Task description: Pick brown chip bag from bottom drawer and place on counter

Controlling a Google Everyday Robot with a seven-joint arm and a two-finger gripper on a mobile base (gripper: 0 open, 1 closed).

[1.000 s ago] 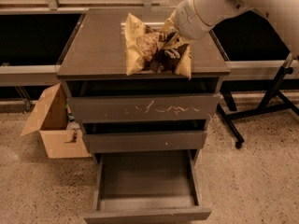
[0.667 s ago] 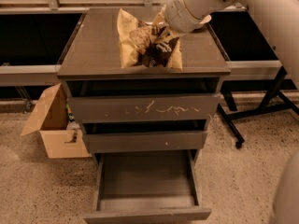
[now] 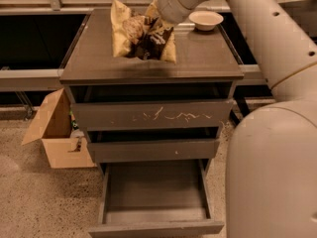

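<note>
- We see the brown chip bag (image 3: pixel 141 33) just above the counter (image 3: pixel 198 58), in the upper middle of the frame, toward the back edge and left of centre. It hangs crumpled from the gripper, with its tan ends at left and right and its dark middle facing us.
- The gripper (image 3: pixel 155 29) is at the bag's upper right side, its dark tip buried in the crinkled foil. We cannot tell whether it is clamped firmly on the bag or coming loose, because the bag hides the tip.
- The white arm (image 3: pixel 257 33) comes in from the right edge and runs up to the top centre, where its wrist sits just above the bag.
- A large pale part of the robot's body (image 3: pixel 272 172) fills the lower right of the frame.
- A small cream bowl (image 3: pixel 206 19) sits on the counter near the back right corner, just right of the wrist and apart from the bag.
- The bottom drawer (image 3: pixel 153 192) is pulled out at the bottom centre, and we see only its grey floor inside.
- Above it, the middle drawer (image 3: pixel 153 150) is slightly out, and the scratched upper drawer front (image 3: pixel 153 115) shows pale marks across it.
- An open cardboard box (image 3: pixel 54 133) stands on the speckled floor (image 3: pixel 29 207) at the left, just beside the cabinet.
</note>
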